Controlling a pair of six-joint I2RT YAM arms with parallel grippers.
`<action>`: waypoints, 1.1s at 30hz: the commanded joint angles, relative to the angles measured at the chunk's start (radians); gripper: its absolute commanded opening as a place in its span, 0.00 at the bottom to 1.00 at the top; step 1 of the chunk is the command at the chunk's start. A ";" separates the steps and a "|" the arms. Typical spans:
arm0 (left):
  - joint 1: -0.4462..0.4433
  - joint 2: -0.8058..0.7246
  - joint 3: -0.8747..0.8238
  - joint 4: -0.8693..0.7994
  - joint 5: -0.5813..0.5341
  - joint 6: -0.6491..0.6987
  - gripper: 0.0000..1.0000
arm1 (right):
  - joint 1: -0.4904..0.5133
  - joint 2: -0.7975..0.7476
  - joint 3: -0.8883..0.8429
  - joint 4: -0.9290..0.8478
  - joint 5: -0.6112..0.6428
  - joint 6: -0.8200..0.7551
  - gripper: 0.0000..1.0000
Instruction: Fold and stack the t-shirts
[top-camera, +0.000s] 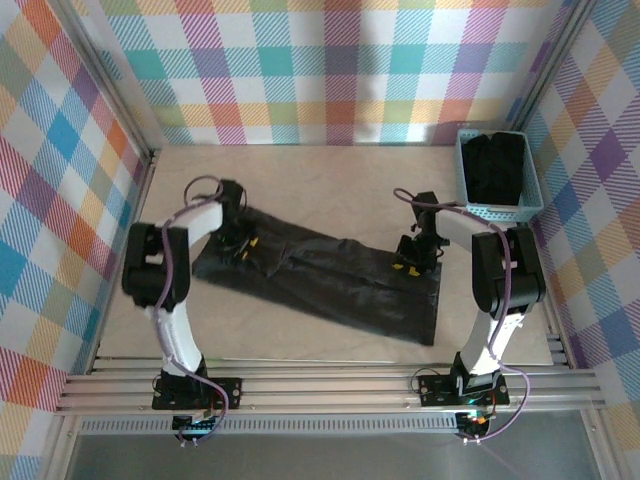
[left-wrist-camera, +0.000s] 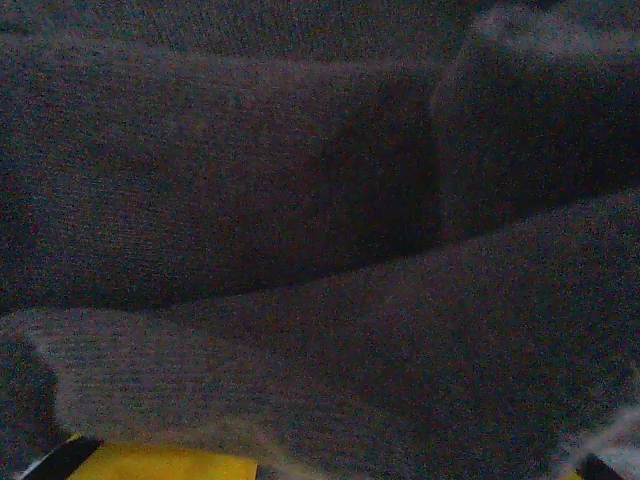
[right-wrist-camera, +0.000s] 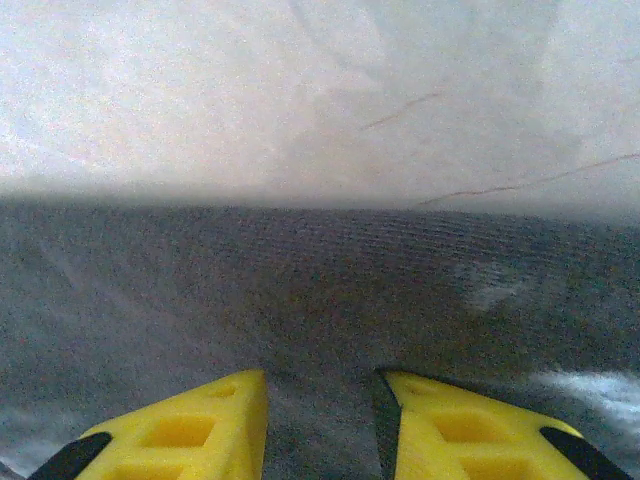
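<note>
The left tool (top-camera: 245, 247) is down on the left end of the spread t-shirt (top-camera: 330, 290), left of the frame's centre in the top view. Through its wrist camera 1 yellow finger (left-wrist-camera: 160, 465) shows at the bottom edge, with charcoal fabric heaped in folds right against it. I cannot tell whether this tool is spread or pinching the cloth.

The right tool (top-camera: 406, 267) rests on the same t-shirt near its right end. In the right wrist view its 2 yellow fingers (right-wrist-camera: 185, 432) stand a narrow gap apart at the bottom of the frame, with dark ribbed fabric between and ahead of them. I cannot tell if they actually grip it. Beyond the fabric's straight edge lies the pale table (right-wrist-camera: 320, 90).

Seen from above, the t-shirt lies flat and wrinkled on the table, running diagonally from centre left down to lower right.

In the upper right, well apart from both tools, a light blue mesh basket (top-camera: 497, 212) holds more dark t-shirts (top-camera: 497, 165). Plaid walls (top-camera: 330, 60) surround the table.
</note>
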 joint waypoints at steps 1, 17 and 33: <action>0.000 0.216 0.243 0.029 0.034 0.033 0.34 | 0.000 -0.050 -0.082 -0.026 -0.023 0.090 0.35; -0.174 0.880 1.238 0.324 0.199 -0.226 0.33 | 0.537 0.029 -0.045 0.216 -0.101 0.577 0.36; -0.250 -0.173 0.278 -0.016 0.052 0.170 0.47 | 0.540 -0.584 -0.314 0.196 0.096 0.568 0.48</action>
